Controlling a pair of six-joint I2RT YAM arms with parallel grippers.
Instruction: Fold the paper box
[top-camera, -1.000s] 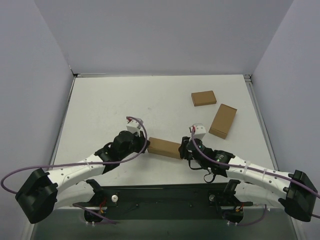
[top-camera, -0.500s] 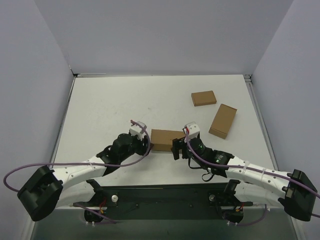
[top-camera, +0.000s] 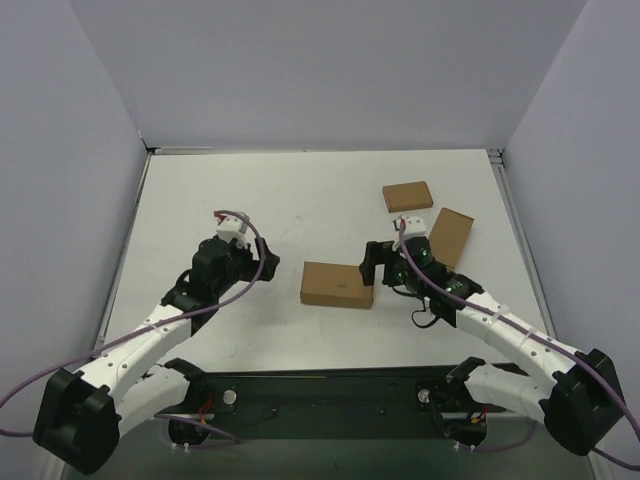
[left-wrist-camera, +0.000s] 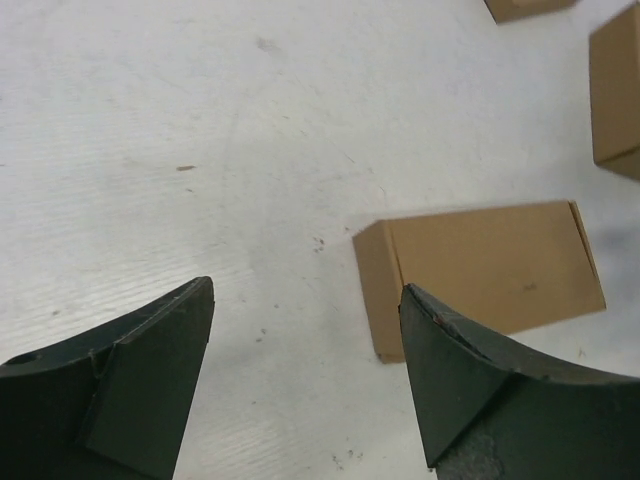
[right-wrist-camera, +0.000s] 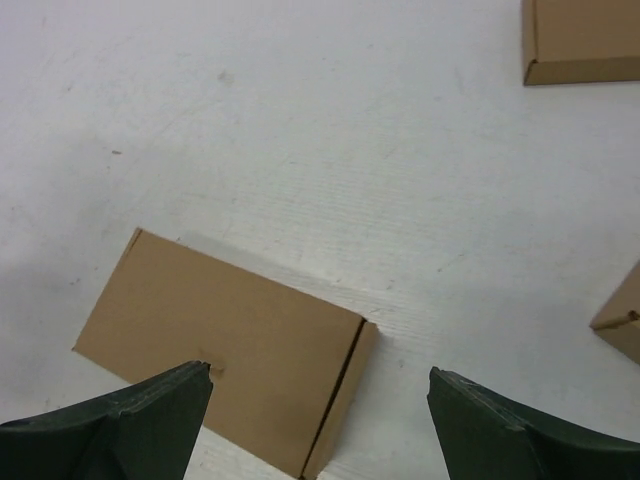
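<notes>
Left wrist view shows the left gripper (left-wrist-camera: 305, 290) with jaws spread wide, clamping nothing. The right gripper (right-wrist-camera: 318, 372) gapes just as wide, also empty. Between them the paper box (top-camera: 338, 284) lies closed and flat, its long axis running nine to three o'clock. It rests on the scuffed white table (top-camera: 200, 200), which pale lilac walls (top-camera: 320, 70) enclose on three sides.

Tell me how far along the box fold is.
Looks done: the paper box lies on the table as a closed rectangular box, no flaps sticking out. In hand: nothing; the left hand and right hand are open, holding nothing. Left: probably only retracting the arms, though its underside is hidden.
</notes>
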